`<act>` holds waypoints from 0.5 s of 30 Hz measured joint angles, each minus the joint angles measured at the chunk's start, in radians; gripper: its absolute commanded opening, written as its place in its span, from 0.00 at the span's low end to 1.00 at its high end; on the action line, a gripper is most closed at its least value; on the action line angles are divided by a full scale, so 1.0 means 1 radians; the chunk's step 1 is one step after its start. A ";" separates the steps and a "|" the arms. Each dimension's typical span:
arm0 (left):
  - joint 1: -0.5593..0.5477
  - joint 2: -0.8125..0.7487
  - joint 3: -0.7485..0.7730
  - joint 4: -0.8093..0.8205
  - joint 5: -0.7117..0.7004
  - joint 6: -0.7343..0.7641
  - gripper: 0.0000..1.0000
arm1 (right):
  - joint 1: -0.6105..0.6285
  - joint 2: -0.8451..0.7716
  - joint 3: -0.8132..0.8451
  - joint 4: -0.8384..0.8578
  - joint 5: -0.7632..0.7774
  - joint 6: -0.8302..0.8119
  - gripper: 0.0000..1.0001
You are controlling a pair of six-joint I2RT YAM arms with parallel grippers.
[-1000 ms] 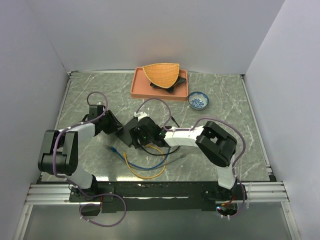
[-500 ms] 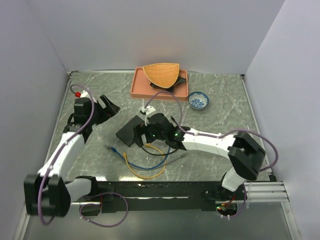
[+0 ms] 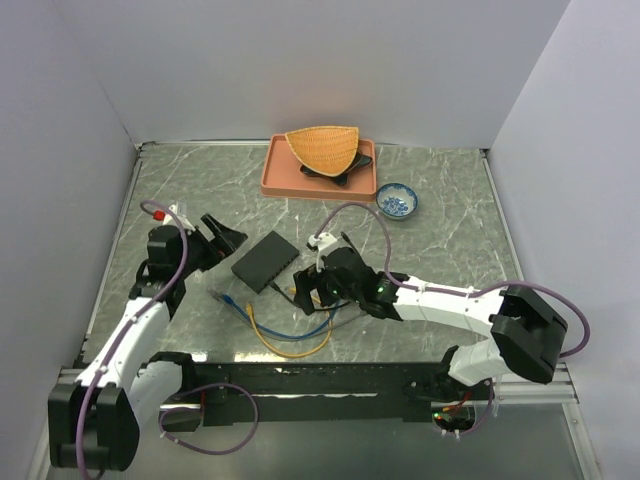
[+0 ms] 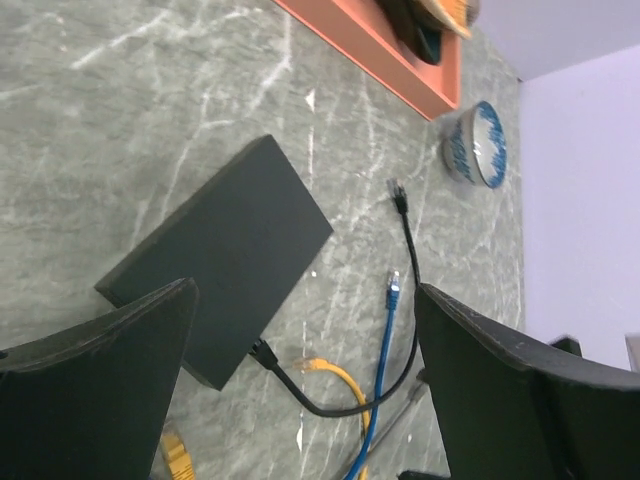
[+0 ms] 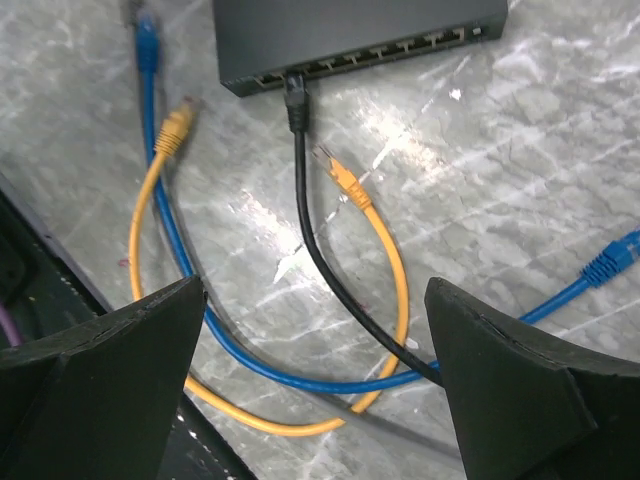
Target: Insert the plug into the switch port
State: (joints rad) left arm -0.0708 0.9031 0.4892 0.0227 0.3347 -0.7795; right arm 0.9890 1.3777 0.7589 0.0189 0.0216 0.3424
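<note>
Right wrist view is showing the black plug (image 5: pixel 296 98) sitting in a port near one end of the socket row of the switch (image 5: pixel 360 30), which is lying flat on the table (image 5: pixel 520 180). The right hand (image 5: pixel 315 375) is hovering over loose cables, fingers spread wide, gripping nothing. The left hand (image 4: pixel 300 370) is gaping wide beside the switch, equally empty. Insertion is looking finished, I judge. The next move is calling for lifting clear without snagging the yellow cable (image 5: pixel 345 185) or the blue cable (image 5: pixel 147 50).
</note>
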 measured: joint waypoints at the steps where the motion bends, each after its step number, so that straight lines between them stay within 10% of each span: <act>1: 0.000 0.021 0.017 -0.014 -0.010 0.000 0.97 | 0.004 0.003 0.000 -0.003 0.002 0.000 0.96; 15: 0.000 0.099 0.116 -0.180 -0.160 0.000 0.96 | 0.229 0.245 0.242 -0.061 0.108 -0.038 0.89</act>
State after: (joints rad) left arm -0.0708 1.0023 0.6048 -0.1570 0.1745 -0.7792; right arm 1.2179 1.6230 1.0008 -0.0418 0.1295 0.3042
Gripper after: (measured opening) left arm 0.968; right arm 0.905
